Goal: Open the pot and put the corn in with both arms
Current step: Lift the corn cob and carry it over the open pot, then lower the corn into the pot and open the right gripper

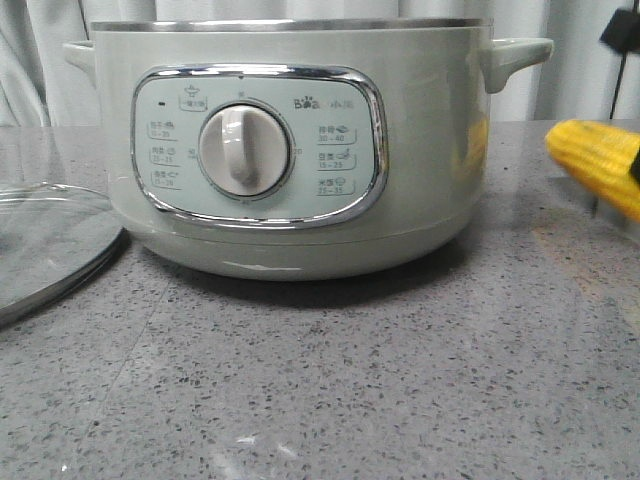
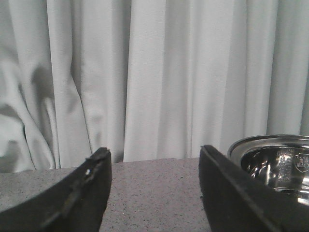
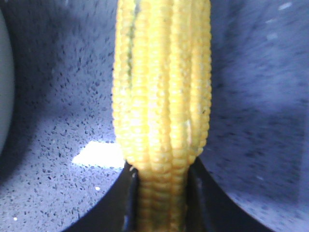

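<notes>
The pale-green pot stands mid-table with no lid on it; its steel rim and shiny inner bowl show in the left wrist view. The yellow corn hangs above the table at the right edge of the front view, to the right of the pot and below its rim. My right gripper is shut on the corn, which sticks out lengthwise past the fingers. My left gripper is open and empty, low over the table beside the pot. It is out of the front view.
The flat glass lid lies on the grey speckled table left of the pot. A pale curtain hangs behind the table. A dark part of the right arm shows at the top right.
</notes>
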Robot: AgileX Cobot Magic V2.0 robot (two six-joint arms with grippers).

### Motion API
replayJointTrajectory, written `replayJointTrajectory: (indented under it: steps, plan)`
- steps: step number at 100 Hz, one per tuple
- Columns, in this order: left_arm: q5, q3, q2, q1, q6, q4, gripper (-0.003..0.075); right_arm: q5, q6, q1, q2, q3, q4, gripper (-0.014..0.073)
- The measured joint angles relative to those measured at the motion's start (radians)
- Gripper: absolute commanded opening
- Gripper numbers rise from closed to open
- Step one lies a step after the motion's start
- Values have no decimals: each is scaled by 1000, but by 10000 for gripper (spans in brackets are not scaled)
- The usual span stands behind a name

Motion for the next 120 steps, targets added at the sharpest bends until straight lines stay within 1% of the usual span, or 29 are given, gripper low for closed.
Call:
replayJointTrajectory:
  steps: [17, 37, 44, 55, 63, 74, 77, 81, 94, 99, 103, 120]
  plan:
    - [0, 0, 0, 0, 0, 0, 375, 10, 0, 8, -83, -39, -4, -62]
    - [0, 0, 0, 0, 0, 0, 375, 15, 0, 82, -132, -202, 8, -63]
    - [0, 0, 0, 0, 0, 0, 375, 15, 0, 135, -134, -269, 21, -63]
    - [0, 0, 0, 0, 0, 0, 375, 3, -4, 255, -130, -349, 45, -63]
    - [0, 0, 0, 0, 0, 0, 375, -13, -6, 352, -105, -384, 56, -62]
    - [0, 0, 0, 0, 0, 0, 375, -29, -8, 446, -44, -403, 62, -58]
    - [0, 0, 0, 0, 0, 0, 375, -31, -8, 468, -19, -403, 62, -46]
    - [0, 0, 0, 0, 0, 0, 375, -31, -8, 486, 7, -403, 62, -4]
    - [0, 0, 0, 0, 0, 0, 375, -31, -14, 512, 94, -403, 62, 199]
    - [0, 0, 0, 0, 0, 0, 375, -33, -16, 514, 116, -403, 62, 248]
    - [0, 0, 0, 0, 0, 0, 375, -33, -16, 514, 128, -403, 62, 262]
    - [0, 0, 0, 0, 0, 0, 375, -41, -16, 514, 148, -403, 62, 260]
